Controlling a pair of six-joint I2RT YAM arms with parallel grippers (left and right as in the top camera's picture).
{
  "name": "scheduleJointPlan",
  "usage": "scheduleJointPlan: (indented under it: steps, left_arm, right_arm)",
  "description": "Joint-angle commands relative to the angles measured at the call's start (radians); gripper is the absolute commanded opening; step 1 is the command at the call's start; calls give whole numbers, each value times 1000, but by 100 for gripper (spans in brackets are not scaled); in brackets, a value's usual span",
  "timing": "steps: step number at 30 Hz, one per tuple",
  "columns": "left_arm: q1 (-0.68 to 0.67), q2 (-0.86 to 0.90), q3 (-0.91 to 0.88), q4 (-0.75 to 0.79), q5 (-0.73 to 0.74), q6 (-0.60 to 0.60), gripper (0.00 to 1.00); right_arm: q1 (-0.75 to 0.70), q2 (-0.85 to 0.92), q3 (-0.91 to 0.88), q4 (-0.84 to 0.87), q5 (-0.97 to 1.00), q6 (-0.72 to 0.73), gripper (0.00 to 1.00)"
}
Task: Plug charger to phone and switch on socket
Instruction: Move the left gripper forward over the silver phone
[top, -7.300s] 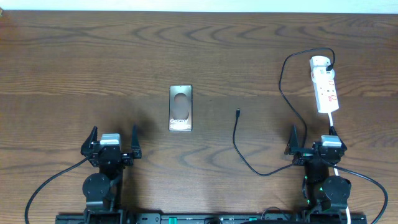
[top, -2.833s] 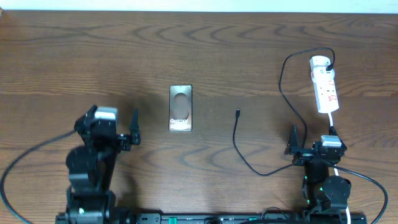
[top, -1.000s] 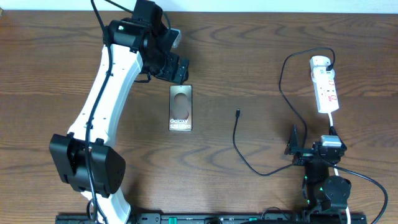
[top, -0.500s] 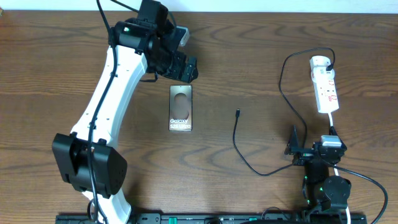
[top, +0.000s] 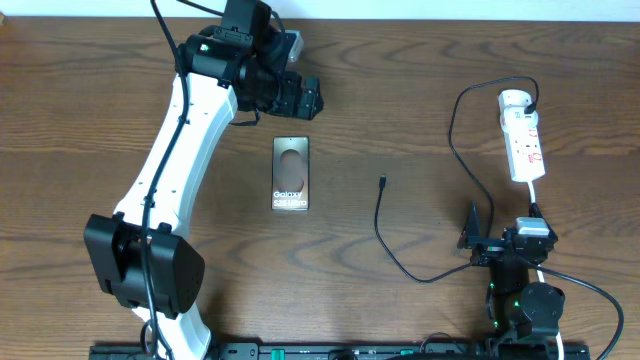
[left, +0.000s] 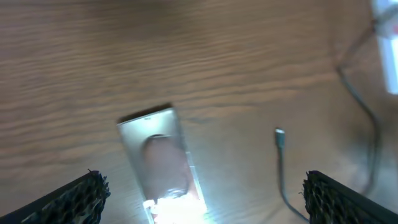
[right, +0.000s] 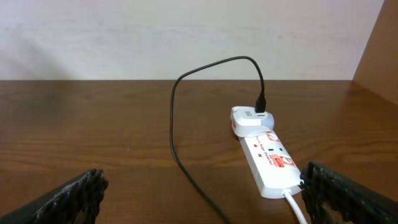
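The phone (top: 291, 173) lies flat at mid-table, lettering up; in the left wrist view it (left: 158, 155) is blurred, with glare at its near end. The charger's connector tip (top: 382, 181) lies free to the phone's right and also shows in the left wrist view (left: 280, 133). Its black cable (top: 400, 262) loops round to a plug (top: 530, 100) in the socket's far end. The socket (top: 522, 138) is a white strip with red markings, seen clearly in the right wrist view (right: 268, 157). My left gripper (top: 303, 100) is open and empty, held above the table just beyond the phone's far end. My right gripper (top: 503, 228) is open and empty, near the socket's near end.
The socket's white cord (top: 538, 200) runs toward the right arm's base. The charger cable (right: 180, 134) crosses the wood in front of the right gripper. A white wall (right: 186, 37) bounds the table's far edge.
My left arm rose from its rest pose and reached out past the phone; in the last half second its gripper edged slightly right and farther back. The right arm, phone and charger have not moved.
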Motion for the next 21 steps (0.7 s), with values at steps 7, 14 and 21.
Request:
scheduleJointPlan:
  steps: [7, 14, 21]
  left_arm:
    - [5, 48, -10, -12, -203, -76, 98]
    - [5, 129, -10, -48, -247, -76, 98]
    - [4, 208, -10, -50, -273, -80, 98]
  right_arm:
    - [5, -5, -2, -2, -2, 6, 99]
    - [5, -5, -2, -2, -2, 6, 99]
    - [5, -5, -2, -2, -2, 6, 99]
